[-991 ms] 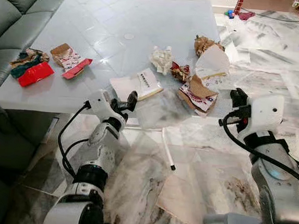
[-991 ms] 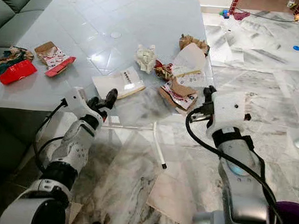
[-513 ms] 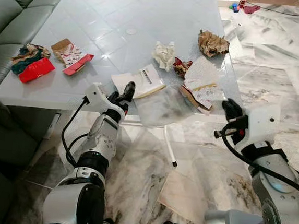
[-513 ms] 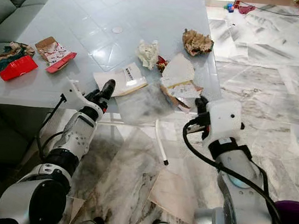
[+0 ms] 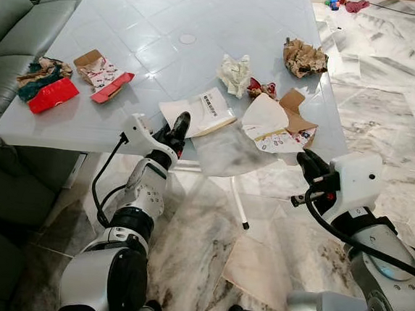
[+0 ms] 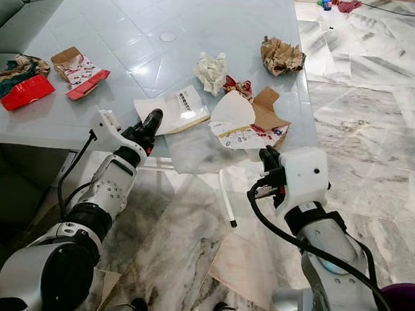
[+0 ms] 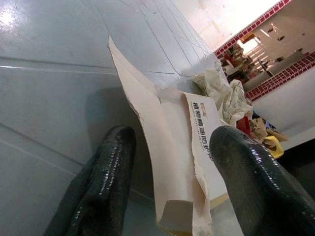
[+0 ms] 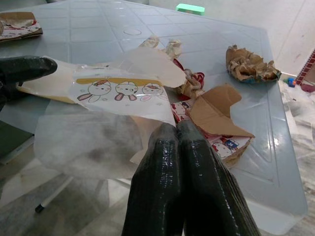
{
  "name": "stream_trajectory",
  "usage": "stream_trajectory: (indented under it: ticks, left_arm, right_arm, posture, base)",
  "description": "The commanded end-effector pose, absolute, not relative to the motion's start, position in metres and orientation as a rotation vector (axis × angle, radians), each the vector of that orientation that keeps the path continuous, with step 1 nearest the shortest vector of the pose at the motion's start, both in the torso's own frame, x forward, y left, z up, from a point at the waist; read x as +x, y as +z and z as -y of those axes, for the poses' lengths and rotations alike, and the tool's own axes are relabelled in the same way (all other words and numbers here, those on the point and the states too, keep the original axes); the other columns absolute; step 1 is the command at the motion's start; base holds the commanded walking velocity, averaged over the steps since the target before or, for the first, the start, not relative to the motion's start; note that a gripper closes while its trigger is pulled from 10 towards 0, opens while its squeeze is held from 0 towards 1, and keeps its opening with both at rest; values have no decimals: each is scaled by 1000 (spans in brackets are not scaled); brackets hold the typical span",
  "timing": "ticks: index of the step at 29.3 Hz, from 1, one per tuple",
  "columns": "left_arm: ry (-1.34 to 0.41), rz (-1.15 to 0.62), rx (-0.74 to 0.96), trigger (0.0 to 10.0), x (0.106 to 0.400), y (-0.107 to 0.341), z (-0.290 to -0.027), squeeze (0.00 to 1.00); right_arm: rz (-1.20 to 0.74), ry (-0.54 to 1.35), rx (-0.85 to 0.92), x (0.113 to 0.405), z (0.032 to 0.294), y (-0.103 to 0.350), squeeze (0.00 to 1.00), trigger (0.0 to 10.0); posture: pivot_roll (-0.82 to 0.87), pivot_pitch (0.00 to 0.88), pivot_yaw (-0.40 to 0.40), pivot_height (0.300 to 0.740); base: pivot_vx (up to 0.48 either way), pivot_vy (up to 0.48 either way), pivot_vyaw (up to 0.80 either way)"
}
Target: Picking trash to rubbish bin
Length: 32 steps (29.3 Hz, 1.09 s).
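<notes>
Both arms have advanced toward the table edge since the earlier frames, and the cartoon-printed wrapper (image 5: 267,121) has been drawn nearer and to the left, held up by the right gripper.

Left eye view: the left gripper (image 5: 179,126) points toward 1 o'clock, its tip at the near edge of the white printed envelope (image 5: 200,113) on the table (image 5: 130,39). The right gripper (image 5: 307,164) sits just below the table edge, at 4 o'clock of the wrapper.

Right eye view: crumpled tissue (image 6: 211,70), crumpled brown paper (image 6: 281,55) and red packets (image 6: 25,91) lie untouched.

Left wrist view: the fingers (image 7: 103,182) are spread, straddling the envelope's curled edge without clamping it.

Right wrist view: the right fingers (image 8: 160,182) are pressed together, holding the wrapper's edge. Judgement: the left arm's grasp comes next.
</notes>
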<state>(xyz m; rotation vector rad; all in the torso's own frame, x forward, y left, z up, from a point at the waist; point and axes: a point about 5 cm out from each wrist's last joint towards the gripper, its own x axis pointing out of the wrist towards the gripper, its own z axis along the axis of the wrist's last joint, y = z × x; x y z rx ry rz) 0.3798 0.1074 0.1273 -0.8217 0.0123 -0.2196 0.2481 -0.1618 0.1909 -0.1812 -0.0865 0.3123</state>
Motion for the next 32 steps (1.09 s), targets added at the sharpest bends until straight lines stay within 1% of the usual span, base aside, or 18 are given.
stream_trajectory:
  ticks: [1, 13, 25, 32]
  left_arm:
    - [-269, -90, -854, 0, 376, 118, -92, 0]
    - [-307, -82, -876, 0, 375, 118, -90, 0]
    - [-301, -64, -896, 0, 375, 118, -95, 0]
    - [-295, -25, -899, 0, 377, 123, -98, 0]
  right_arm:
    - [104, 327, -177, 247, 158, 196, 0, 10000]
    - [102, 326, -172, 248, 157, 195, 0, 10000]
    - [101, 327, -176, 249, 157, 193, 0, 10000]
    - [105, 331, -174, 251, 155, 193, 0, 10000]
  posture:
    - [-320, 234, 23, 740]
    - [-316, 230, 26, 740]
    - [-312, 220, 22, 740]
    - [-303, 210, 22, 740]
  base:
    - [0, 0, 0]
    - [0, 0, 0]
    - [0, 0, 0]
    - [0, 0, 0]
